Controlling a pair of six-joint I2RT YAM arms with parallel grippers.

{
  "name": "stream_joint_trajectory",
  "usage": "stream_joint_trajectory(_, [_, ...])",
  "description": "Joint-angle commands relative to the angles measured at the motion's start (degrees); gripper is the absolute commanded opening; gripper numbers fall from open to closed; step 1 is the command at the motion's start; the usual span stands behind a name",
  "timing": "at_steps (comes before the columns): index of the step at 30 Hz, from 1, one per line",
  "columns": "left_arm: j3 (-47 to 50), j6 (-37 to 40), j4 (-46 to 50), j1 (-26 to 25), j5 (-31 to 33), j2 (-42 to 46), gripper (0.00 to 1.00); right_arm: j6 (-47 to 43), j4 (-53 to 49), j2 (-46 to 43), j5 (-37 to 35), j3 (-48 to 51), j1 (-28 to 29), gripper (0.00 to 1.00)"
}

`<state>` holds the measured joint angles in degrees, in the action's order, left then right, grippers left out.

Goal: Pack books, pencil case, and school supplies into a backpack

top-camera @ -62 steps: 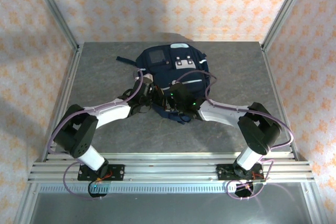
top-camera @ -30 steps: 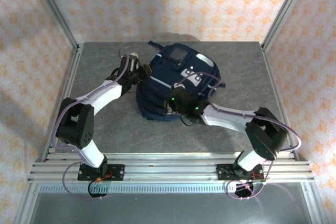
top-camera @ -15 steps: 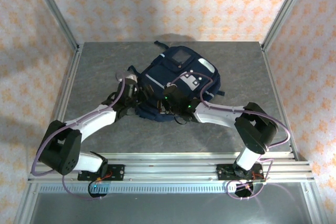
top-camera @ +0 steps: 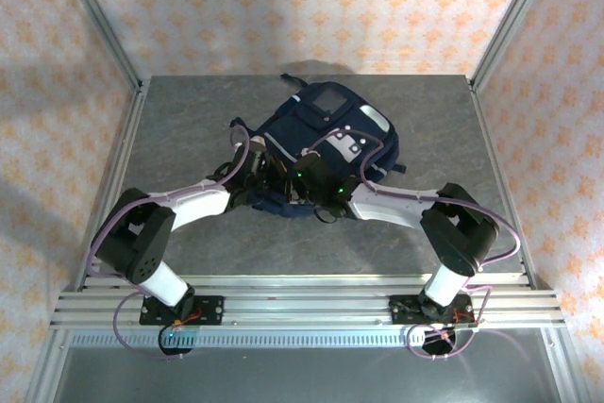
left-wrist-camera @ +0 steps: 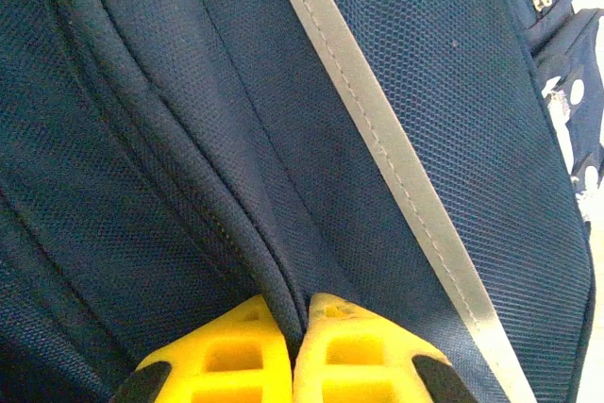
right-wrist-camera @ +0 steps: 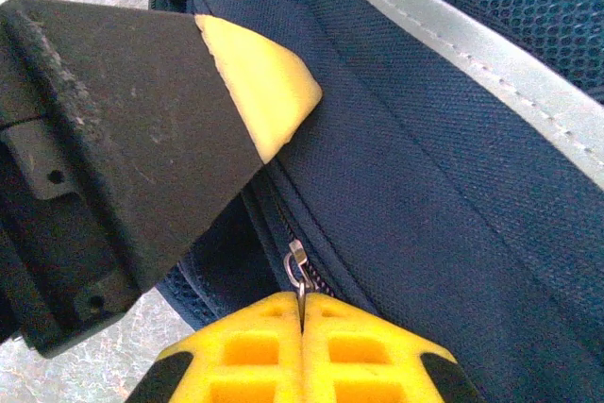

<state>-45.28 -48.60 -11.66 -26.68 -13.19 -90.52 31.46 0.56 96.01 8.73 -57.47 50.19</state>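
The backpack [top-camera: 326,139] lies flat on the grey surface [top-camera: 189,120], toward the far middle and turned at an angle, with its white and light-blue patches facing up. Both arms reach in to its near-left end: the left arm [top-camera: 189,203] comes from the left and the right arm [top-camera: 396,203] from the right, and their wrists sit close together over the dark fabric. In the left wrist view the yellow left fingers [left-wrist-camera: 212,361] are pressed almost together on a raised fold of the navy fabric, which runs up from between them beside the grey stripe [left-wrist-camera: 396,167]. A dotted white patch [left-wrist-camera: 576,110] shows at the right edge. In the right wrist view the yellow right fingers [right-wrist-camera: 236,356] are closed together on the small metal zipper pull [right-wrist-camera: 297,266], which stands at the end of a zipper line along the bag's edge. One black, yellow-tipped finger of the left arm rests on the fabric just above that zipper.
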Motion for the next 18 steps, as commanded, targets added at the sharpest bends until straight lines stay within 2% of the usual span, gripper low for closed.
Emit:
stream_joint_trajectory(1, [-1.4, 1.8, -2.5, 2.0, 1.7, 0.2, 0.0, -0.8, -4.1, -4.6, -2.0, 3.4, -0.4, 0.0])
stream_joint_trajectory(5, [-1.2, 3.5, -0.6, 3.7, 1.3, 0.9, 0.0, -1.8, -6.4, -9.4, -3.2, 8.6, -4.2, 0.0])
stream_joint_trajectory(10, [-0.7, 4.9, 0.4, 5.2, 0.8, 2.1, 0.0, -5.2, -9.8, -14.5, -6.2, 12.7, -12.7, 0.0])
stream_joint_trajectory(13, [-0.7, 5.7, 1.2, 5.7, 1.1, 2.5, 0.0, -6.5, -10.7, -15.5, -7.8, 12.7, -18.8, 0.0])
stream_joint_trajectory(18, [-0.6, 6.5, 1.9, 6.1, 1.8, 2.9, 0.0, -6.2, -11.5, -14.1, -12.4, 10.7, -23.6, 0.0])
